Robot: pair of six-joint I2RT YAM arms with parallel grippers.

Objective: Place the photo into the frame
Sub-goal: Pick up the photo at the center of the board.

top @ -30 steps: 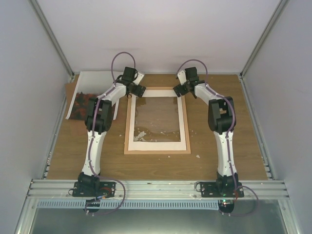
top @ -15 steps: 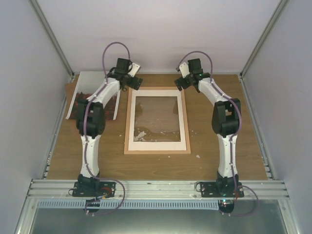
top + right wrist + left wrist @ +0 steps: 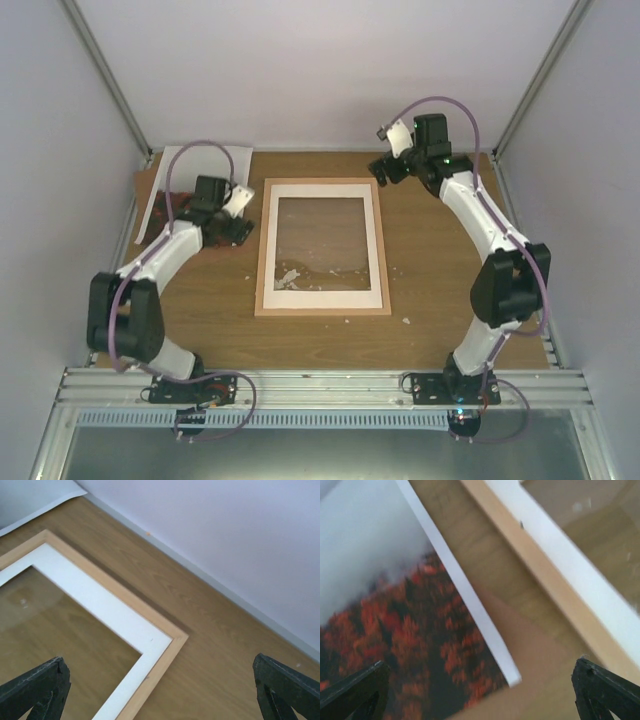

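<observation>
The photo (image 3: 405,625) lies on brown board (image 3: 535,652) beside frame (image 3: 535,555); scraps (image 3: 288,277), perhaps paper, within.

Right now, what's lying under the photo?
A plain brown backing board sticks out past the photo at its corner, flat on the table. How far the board runs beneath cannot be seen, because the print covers it.

Photo (image 3: 395,620): blurred, cropped (left wrist view).
Frame (image 3: 100,625): cropped in both wrist views.
Specks (image 3: 290,277): too small to identify.
</observation>
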